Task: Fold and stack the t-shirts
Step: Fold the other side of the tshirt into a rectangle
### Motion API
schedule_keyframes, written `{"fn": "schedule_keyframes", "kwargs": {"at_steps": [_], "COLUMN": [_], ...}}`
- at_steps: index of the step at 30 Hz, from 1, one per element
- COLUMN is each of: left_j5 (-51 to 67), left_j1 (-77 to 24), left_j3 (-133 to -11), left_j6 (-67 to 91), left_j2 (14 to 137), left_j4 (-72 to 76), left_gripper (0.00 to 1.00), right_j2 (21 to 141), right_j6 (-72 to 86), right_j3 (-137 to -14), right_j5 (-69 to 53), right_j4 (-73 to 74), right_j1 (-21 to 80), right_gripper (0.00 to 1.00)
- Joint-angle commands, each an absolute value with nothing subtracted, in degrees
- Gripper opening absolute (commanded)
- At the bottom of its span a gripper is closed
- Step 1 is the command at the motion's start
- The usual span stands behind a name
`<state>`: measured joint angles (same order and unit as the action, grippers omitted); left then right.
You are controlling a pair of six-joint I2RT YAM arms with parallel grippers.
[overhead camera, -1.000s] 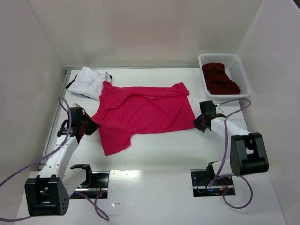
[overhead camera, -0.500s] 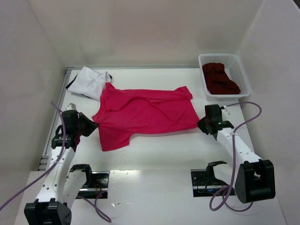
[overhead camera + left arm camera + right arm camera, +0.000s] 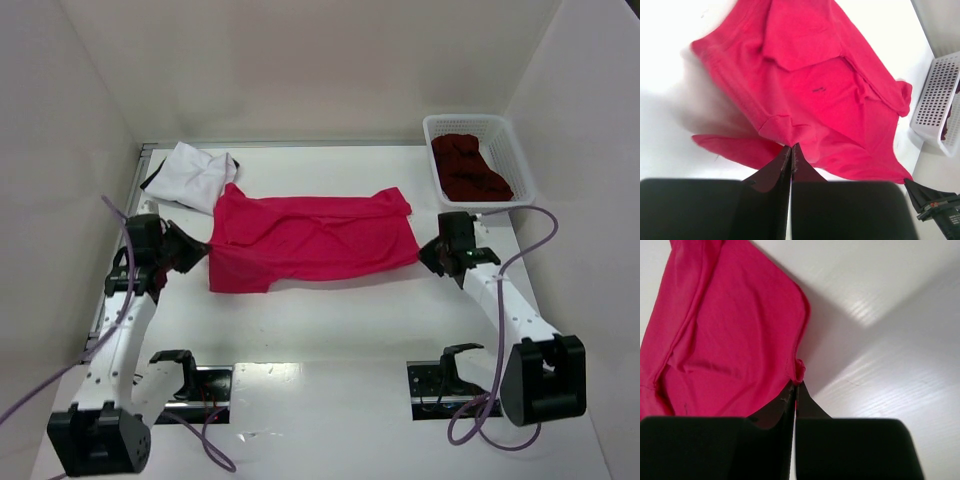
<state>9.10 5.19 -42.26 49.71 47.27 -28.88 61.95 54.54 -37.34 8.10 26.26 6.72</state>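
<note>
No readable txt, brands or nrs anywhere afaict. Only candidate is a tiny dark mark [image 3: 818, 90] on the red t-shirt [image 3: 800, 60] in the left wrist view, but it's too small & blurry to make out any letters.
</note>
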Motion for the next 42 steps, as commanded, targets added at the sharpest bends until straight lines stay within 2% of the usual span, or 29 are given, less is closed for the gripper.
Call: {"fn": "schedule_keyframes", "kwargs": {"at_steps": [1,17,28,42], "left_j5": [12.6,20.1,21.4,23.0], "left_j1": [6.3,9.8,12.1,13.9], "left_j3": [-46.9,-63.8,-69.0,-72.7], "left_j6": [50.3,47.4,46.2,44.1], "left_j2": [53.1,87.0,98.3,103.8], "left_j4": [-22.2,-12.8,-10.4,-9.2], "left_gripper": [0.00,0.00,0.00,0.00], "right_j2": [66.2,93.4,103.2,109.6], "right_j6": [52.9,49.9,48.3,46.4], "right_j3": [-43.6,-63.4,-67.4,-72.0], "right_j5": [7.0,2.1,1.0,-3.2], "right_j4": [21.9,15.1,14.1,11.2], "right_j1": [6.5,5.4,1.2,-0.3], "right_gripper": [0.00,0.00,0.00,0.02]}}
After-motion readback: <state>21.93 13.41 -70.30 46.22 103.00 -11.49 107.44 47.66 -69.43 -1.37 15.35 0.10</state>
